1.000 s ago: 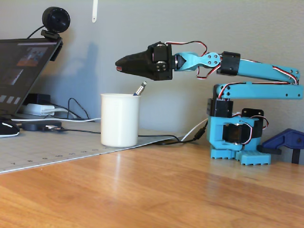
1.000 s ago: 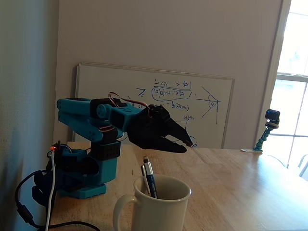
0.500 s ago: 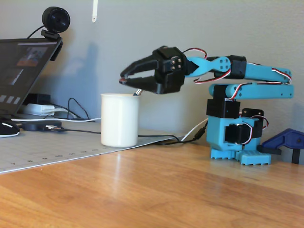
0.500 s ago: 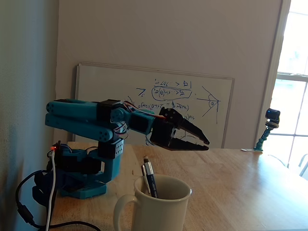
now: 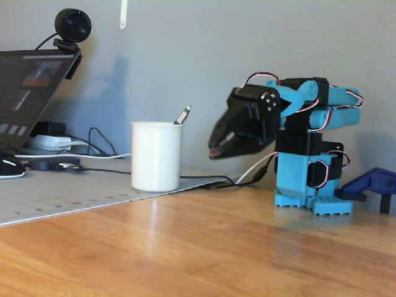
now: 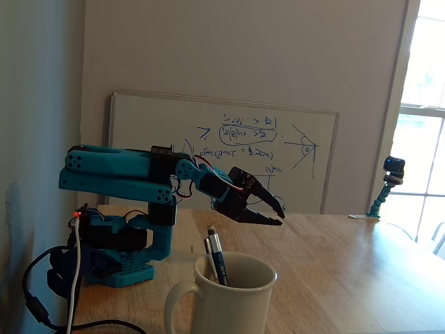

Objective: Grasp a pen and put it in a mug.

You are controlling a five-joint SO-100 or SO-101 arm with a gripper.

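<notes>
Free room and obstacles. In a fixed view the pincer (image 5: 213, 150) is hanging, jaws slightly parted and empty, well apart from the mug (image 5: 156, 156), and open air is lying between them above the desk (image 5: 204, 241). A black cable (image 5: 204, 180) is trailing across the desk beneath that gap. The pen (image 5: 183, 115) is leaning out over the mug's rim, partly occupying its mouth; in another fixed view the pen (image 6: 215, 257) is resting against the near-left inner wall, leaving the rest of the opening free. A laptop (image 5: 28, 93) and a webcam (image 5: 71, 28) are bounding the far left side.
</notes>
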